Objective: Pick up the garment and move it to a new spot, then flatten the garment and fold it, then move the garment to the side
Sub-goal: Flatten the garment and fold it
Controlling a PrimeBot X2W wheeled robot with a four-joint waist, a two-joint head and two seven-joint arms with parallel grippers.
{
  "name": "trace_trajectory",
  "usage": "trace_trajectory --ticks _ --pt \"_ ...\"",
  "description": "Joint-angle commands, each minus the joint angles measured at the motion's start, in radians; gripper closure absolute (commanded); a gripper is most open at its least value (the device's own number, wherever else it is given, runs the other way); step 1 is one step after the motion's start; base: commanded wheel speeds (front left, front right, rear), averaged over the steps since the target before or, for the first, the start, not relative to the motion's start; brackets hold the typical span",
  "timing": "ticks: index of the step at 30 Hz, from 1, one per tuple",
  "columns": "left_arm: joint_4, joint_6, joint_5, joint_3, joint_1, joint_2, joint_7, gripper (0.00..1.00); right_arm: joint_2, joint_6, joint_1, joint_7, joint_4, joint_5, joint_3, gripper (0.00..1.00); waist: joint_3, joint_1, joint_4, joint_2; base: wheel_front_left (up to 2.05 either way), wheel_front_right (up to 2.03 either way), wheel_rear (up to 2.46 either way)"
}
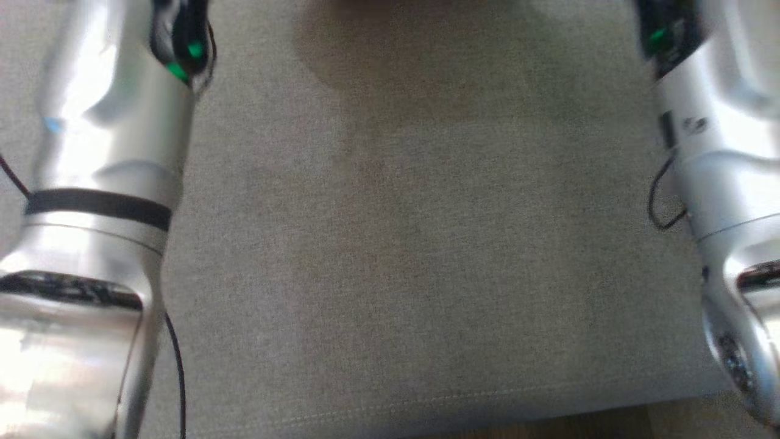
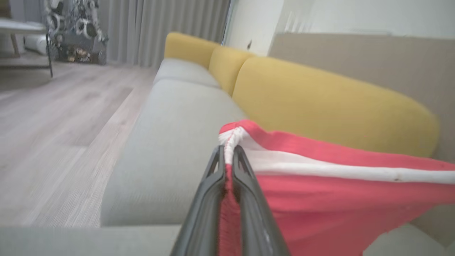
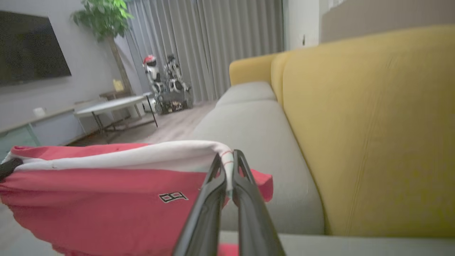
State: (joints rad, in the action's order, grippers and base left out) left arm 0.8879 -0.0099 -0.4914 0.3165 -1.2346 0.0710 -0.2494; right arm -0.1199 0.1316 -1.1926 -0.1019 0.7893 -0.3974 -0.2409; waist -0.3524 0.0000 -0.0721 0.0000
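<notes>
Above the plain grey fabric sofa seat (image 2: 170, 142), the red cloth garment with a white band (image 2: 337, 192) hangs stretched between the left pincer (image 2: 228, 148) and right pincer (image 3: 227, 157), each clamped on one end, long axis running pincer to pincer.

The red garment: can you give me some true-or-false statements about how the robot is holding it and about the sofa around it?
1. The left gripper is shut on the garment at its white-trimmed edge. True.
2. The right gripper hangs open and empty. False: it is shut on the garment's white band.
3. The garment lies folded flat on the sofa seat. False: it hangs stretched between the two grippers.
4. The sofa seat is grey and the back cushions are yellow. True.
</notes>
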Motion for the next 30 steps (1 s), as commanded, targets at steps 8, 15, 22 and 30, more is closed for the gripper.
trace_trajectory --ticks 8,15,22,30 --pt "0.27 -0.007 -0.024 -0.007 0.1 -0.018 -0.012 1.0 0.064 -0.001 0.066 -0.077 0.275 -0.08 -0.176 1.0 -0.062 0.0 0.028 0.0 0.0 0.0 0.0" --pt "0.199 -0.006 -0.079 0.066 0.234 -0.02 -0.012 1.0 0.041 -0.001 0.224 -0.133 0.271 -0.148 -0.272 1.0 -0.065 0.0 0.035 0.0 0.0 0.0 0.0" --pt "-0.011 0.047 -0.078 0.024 0.437 -0.021 -0.012 1.0 -0.017 -0.001 0.452 -0.159 0.079 -0.233 -0.333 1.0 -0.025 0.0 0.009 0.0 0.0 0.0 0.0" --pt "-0.28 0.047 0.017 -0.065 0.741 -0.003 -0.012 1.0 -0.086 -0.001 0.78 -0.16 -0.239 -0.193 -0.252 1.0 0.058 0.0 -0.008 0.0 0.0 0.0 0.0"
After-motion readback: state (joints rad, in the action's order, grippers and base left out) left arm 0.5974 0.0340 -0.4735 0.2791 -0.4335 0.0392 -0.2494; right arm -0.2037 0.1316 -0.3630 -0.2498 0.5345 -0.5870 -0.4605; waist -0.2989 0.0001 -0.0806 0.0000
